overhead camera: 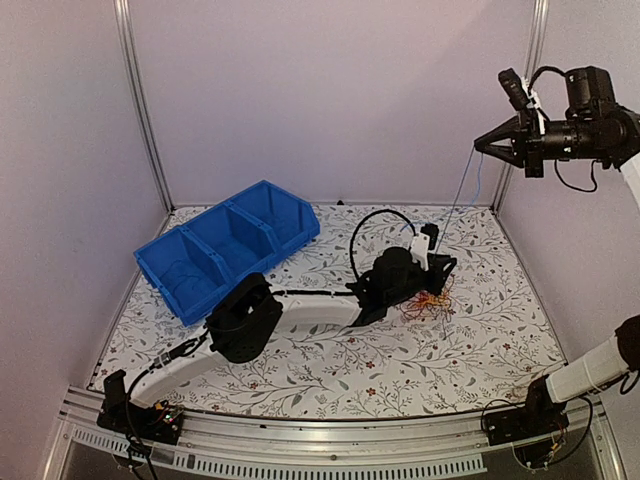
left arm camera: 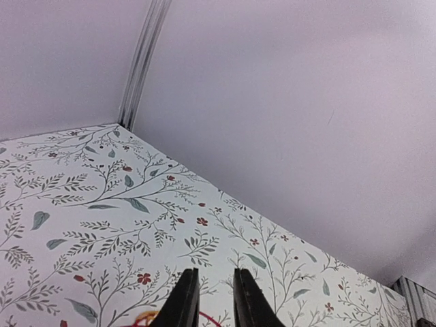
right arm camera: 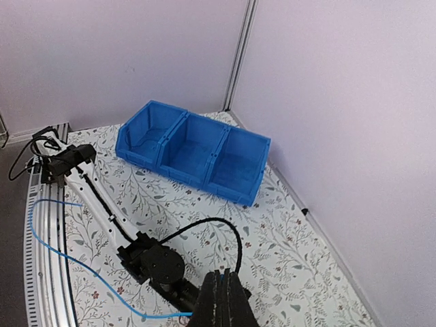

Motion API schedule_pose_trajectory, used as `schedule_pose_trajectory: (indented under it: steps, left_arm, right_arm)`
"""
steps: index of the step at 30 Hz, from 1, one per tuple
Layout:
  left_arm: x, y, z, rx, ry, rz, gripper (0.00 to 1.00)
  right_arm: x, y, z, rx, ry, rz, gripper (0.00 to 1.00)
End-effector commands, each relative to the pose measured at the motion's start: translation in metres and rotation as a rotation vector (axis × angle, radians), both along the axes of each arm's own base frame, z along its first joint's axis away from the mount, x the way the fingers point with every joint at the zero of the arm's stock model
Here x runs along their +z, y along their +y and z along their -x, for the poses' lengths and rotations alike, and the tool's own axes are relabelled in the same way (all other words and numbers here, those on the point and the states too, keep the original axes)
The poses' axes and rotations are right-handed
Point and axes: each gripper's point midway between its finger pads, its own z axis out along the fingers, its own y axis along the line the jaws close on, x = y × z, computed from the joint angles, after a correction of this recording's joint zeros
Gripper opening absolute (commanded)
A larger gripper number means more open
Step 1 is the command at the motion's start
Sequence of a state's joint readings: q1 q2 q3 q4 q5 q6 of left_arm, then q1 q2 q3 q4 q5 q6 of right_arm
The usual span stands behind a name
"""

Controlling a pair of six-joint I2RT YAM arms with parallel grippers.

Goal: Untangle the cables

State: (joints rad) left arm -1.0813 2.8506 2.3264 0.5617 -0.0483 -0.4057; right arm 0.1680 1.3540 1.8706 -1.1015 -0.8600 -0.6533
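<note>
**Right gripper (overhead camera: 478,148) lifts a blue cable (overhead camera: 462,195); left gripper (overhead camera: 440,268) is down at the tangle**

The right gripper (right arm camera: 221,276) is raised high at the far right, well above the table (overhead camera: 330,370). Its two fingers are pressed together. In the right wrist view the thin blue cable (right arm camera: 61,252) runs straight in to their tips, then sweeps away to the left in a long loose curve. From above, the same strand hangs down from the fingertips toward the heap below.

The other cables (overhead camera: 430,303) are a small loopy heap of red and orange-yellow wires with darker strands among them. The heap lies on the floral-patterned table, right of centre. The left arm stretches low across the table from its base at the near left corner, and the left gripper is down at the heap's far edge.

In the left wrist view the left gripper (left arm camera: 213,272) has its fingers close together, with a narrow slit between them. Red and yellow loops of the cables (left arm camera: 146,318) show at the bottom edge beside them, but I cannot tell whether a strand is pinched.

The blue bin (overhead camera: 165,275), with three compartments, stands at the far left of the table, well apart from the heap. The right wrist view shows the blue bin (right arm camera: 197,146) beside the wall
</note>
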Motion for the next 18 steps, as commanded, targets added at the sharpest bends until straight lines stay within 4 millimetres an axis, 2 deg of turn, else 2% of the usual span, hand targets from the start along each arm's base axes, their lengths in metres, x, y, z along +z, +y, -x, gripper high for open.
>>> schedule_pose_trajectory:
  steps: [1, 4, 7, 12, 14, 16, 18]
  left_arm:
    - [-0.059, 0.014, -0.019, 0.051, 0.110, -0.100, 0.15]
    - [-0.078, 0.020, -0.021, 0.042, 0.155, -0.128, 0.15]
    - [-0.078, 0.024, -0.017, 0.027, 0.156, -0.134, 0.15]
    - [-0.063, 0.031, -0.021, 0.019, 0.147, -0.129, 0.16]
    - [-0.061, 0.035, -0.025, 0.023, 0.148, -0.132, 0.15]
    - [-0.063, 0.036, -0.021, 0.002, 0.152, -0.140, 0.15]
    - [-0.059, 0.038, -0.018, -0.018, 0.145, -0.135, 0.18]
  right_arm:
    - [0.099, -0.005, 0.036, 0.025, -0.305, -0.064, 0.00]
    - [0.141, -0.009, 0.048, 0.003, -0.436, -0.098, 0.00]
    - [0.160, -0.011, 0.056, -0.013, -0.487, -0.132, 0.00]
    - [0.158, -0.010, 0.044, -0.022, -0.459, -0.146, 0.00]
    - [0.163, -0.012, 0.041, -0.041, -0.481, -0.148, 0.00]
    - [0.168, -0.014, 0.038, -0.065, -0.505, -0.146, 0.00]
    - [0.164, -0.015, 0.031, -0.080, -0.494, -0.138, 0.00]
